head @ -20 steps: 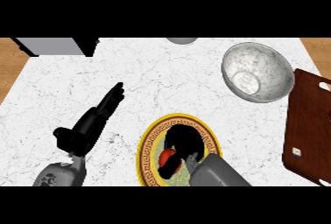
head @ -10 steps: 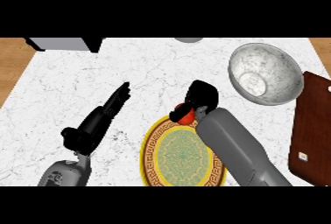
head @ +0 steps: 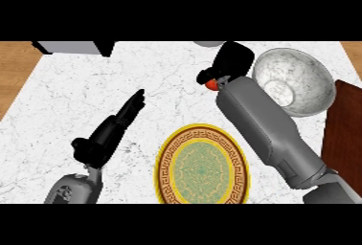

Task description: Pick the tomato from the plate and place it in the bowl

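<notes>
My right hand [head: 233, 60] is black, and its fingers are curled round the tomato [head: 211, 85]. Only a small red patch of the tomato shows, at the hand's lower left edge. The hand hangs above the counter [head: 84, 95], beyond the plate [head: 170, 162] and just left of the bowl [head: 304, 67]. The tomato is off the plate and not yet in the bowl.

I judge this to be the carrying step. To do it well, I should move the hand to the right until the tomato is over the middle of the bowl. I should lower it inside the rim before spreading the fingers. The grey forearm should stay clear of the bowl's near edge so it does not knock it.

The tomato looks round and smooth, so it would likely roll on a flat surface. The bowl is deep and round with a marbled grey-white finish, and its curved wall should guide the tomato to the bottom. The plate is flat, with a gold patterned border around a pale green centre, and nothing lies on it. The counter is white stone with faint grey veins.

My left hand [head: 113, 131] rests left of the plate with its fingers straight, holding nothing.
</notes>
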You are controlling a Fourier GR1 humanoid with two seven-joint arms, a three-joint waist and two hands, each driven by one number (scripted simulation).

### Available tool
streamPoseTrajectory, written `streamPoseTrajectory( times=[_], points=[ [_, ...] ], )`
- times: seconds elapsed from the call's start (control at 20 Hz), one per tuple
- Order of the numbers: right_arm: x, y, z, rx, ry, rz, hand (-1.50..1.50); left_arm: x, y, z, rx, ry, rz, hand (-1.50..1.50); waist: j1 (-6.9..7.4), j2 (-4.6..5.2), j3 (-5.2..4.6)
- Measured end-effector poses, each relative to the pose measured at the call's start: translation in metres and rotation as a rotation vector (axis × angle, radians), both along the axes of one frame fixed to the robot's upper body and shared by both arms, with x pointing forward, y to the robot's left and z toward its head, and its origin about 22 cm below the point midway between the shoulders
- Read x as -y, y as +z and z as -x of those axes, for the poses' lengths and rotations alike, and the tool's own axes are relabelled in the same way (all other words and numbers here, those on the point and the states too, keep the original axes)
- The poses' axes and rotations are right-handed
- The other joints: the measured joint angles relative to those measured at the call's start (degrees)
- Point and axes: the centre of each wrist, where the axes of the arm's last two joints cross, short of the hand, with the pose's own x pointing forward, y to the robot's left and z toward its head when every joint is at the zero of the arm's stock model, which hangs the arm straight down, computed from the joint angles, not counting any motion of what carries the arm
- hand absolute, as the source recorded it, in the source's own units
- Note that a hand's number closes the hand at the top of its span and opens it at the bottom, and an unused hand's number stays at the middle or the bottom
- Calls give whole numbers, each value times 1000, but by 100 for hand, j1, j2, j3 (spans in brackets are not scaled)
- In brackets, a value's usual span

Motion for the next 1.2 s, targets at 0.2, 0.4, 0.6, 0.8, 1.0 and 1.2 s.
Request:
streamPoseTrajectory(
  times=[0.2,0.4,0.6,0.8,1.0,1.2],
  points=[
    [-2,32,-10,198,-16,-13,150,-3,-1,1,4,5,0,0,-44,-16,1],
    [5,49,-18,322,-47,-46,150,-6,1,0,2,13,-4,0,-109,-28,3],
    [24,51,-28,356,-111,-43,150,-12,-1,-2,-1,23,-3,0,-149,-32,2],
    [55,41,-37,354,-184,23,150,-12,-2,4,-1,20,-2,0,-149,-34,2],
    [80,25,-40,367,-225,125,150,-9,-5,4,-7,26,0,0,-192,-40,4],
    [119,20,-44,367,-288,168,150,-12,-3,6,-2,24,-1,0,-177,-34,5]
  ],
)
